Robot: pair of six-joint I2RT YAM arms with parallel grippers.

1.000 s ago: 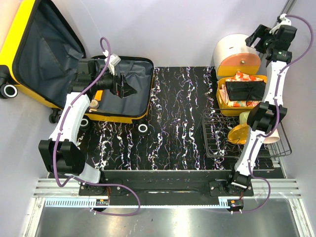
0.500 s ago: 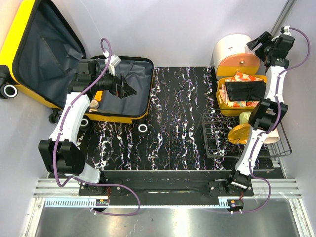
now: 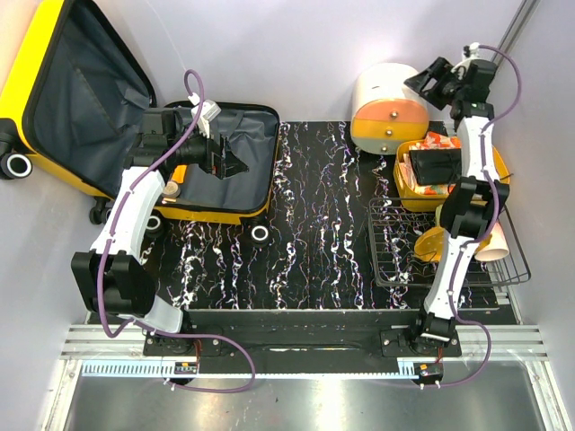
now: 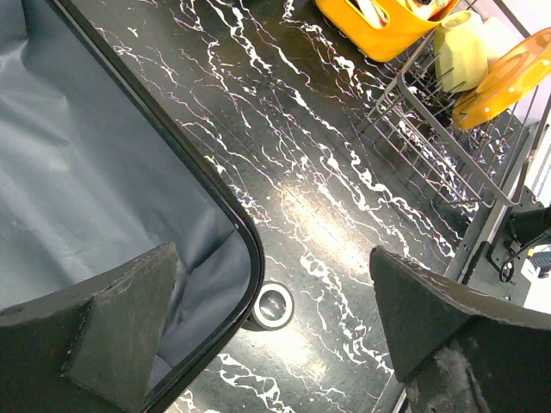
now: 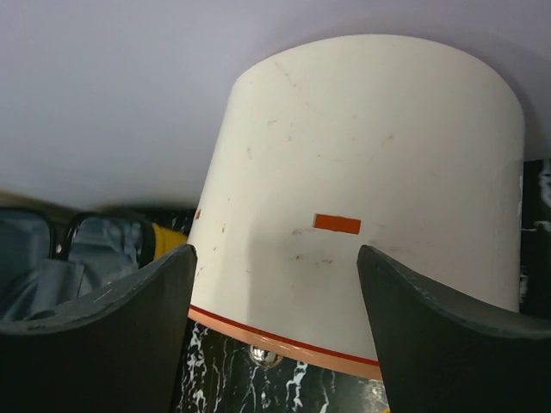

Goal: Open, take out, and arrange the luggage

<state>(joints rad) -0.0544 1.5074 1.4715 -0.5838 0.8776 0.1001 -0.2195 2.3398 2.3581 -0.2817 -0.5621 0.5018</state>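
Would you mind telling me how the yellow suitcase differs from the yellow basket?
The suitcase is larger than the basket. The suitcase lies open on the left showing grey lining; the basket sits on the right, packed with fabric items. The suitcase has wheels, the basket none visible. Both are yellow.

Pale purple-grey wall (image 3: 314, 54) all round. Black table (image 3: 323, 206) with white squiggly streaks, bright shiny light patch (image 4: 301, 211) on it. Silver metal rail (image 3: 99, 346) along near edge. Thin metal pole (image 3: 521, 20) in far right corner.
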